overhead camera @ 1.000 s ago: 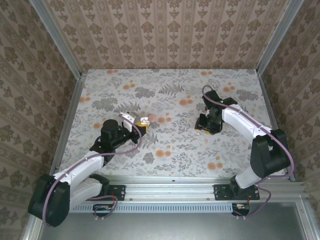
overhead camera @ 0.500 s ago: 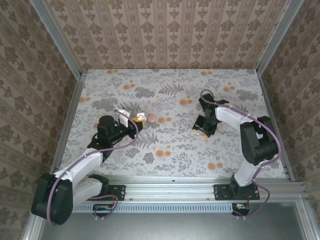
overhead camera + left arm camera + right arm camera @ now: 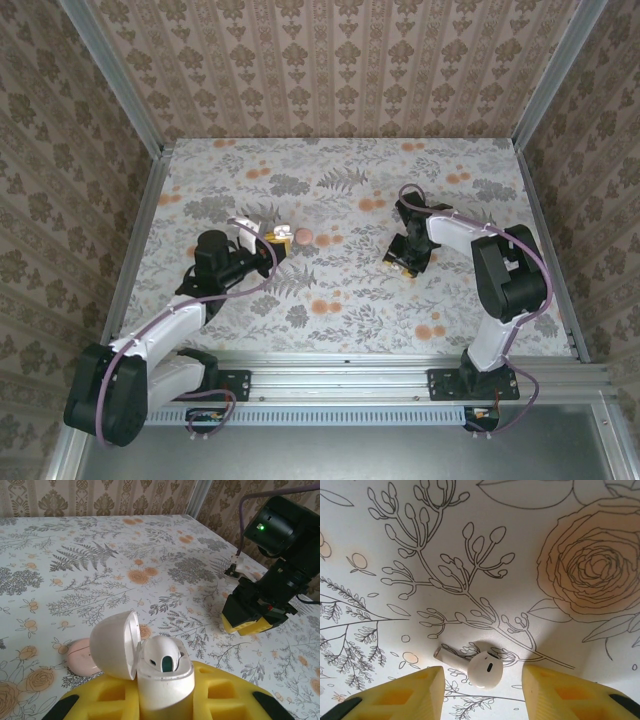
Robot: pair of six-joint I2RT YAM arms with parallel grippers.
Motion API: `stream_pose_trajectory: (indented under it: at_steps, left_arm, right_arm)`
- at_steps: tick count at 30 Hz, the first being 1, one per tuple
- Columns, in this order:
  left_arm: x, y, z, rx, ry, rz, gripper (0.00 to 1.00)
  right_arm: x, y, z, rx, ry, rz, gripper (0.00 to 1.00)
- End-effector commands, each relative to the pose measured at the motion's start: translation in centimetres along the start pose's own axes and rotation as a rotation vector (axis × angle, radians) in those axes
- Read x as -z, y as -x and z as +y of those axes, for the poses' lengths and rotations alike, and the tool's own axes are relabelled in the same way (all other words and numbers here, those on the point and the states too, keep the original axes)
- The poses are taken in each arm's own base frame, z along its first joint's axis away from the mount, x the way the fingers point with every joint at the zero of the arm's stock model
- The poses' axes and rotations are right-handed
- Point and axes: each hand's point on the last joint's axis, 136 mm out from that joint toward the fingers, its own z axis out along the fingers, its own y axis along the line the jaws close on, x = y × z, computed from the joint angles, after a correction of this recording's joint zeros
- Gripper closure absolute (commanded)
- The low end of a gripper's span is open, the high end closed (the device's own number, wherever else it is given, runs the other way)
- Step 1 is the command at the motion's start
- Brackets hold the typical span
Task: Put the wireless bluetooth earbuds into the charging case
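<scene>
earbud (image 3: 162,656) in case (image 3: 165,686), second earbud (image 3: 484,670) on table (image 3: 470,525)

Overhead from behind arms, right wrist camera low, close over table (image 3: 340,290)

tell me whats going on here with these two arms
The left gripper holds the open case, lid up, with one earbud already in it. The right gripper is open low over the table, its fingers either side of the second earbud, which lies loose there, not yet gripped. A pink disc lies beside the case.
</scene>
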Motion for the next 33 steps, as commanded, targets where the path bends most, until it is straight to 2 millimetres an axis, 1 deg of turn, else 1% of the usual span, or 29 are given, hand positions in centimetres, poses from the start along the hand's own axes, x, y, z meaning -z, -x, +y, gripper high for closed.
stream_pose_trajectory:
  at_steps: [1, 6, 12, 20, 26, 29, 33]
  left_arm:
    - [0.2, 1.0, -0.5, -0.006, -0.022, -0.033, 0.91]
    - [0.3, 0.9, -0.4, -0.008, -0.017, -0.031, 0.91]
    - [0.3, 0.8, -0.3, -0.007, -0.011, -0.029, 0.91]
    - [0.3, 0.7, -0.3, -0.006, -0.011, -0.026, 0.91]
    - [0.3, 0.7, -0.3, -0.007, -0.013, -0.025, 0.91]
    - [0.3, 0.6, -0.3, -0.007, -0.014, -0.025, 0.91]
    - [0.3, 0.7, -0.4, -0.007, -0.016, -0.025, 0.91]
  right_arm:
    - [-1.1, 0.2, 0.6, -0.014, 0.014, 0.011, 0.55]
    - [-1.6, 0.5, 1.3, -0.008, 0.03, 0.016, 0.58]
    - [-0.9, 1.1, 2.4, 0.011, 0.048, -0.015, 0.63]
    - [-0.2, 1.7, 3.6, 0.038, 0.063, -0.039, 0.64]
    - [0.1, 1.8, 3.5, 0.057, 0.043, -0.049, 0.65]
    - [0.0, 1.7, 3.7, 0.072, 0.048, -0.046, 0.65]
    - [-0.3, 1.6, 4.4, 0.084, 0.069, -0.036, 0.65]
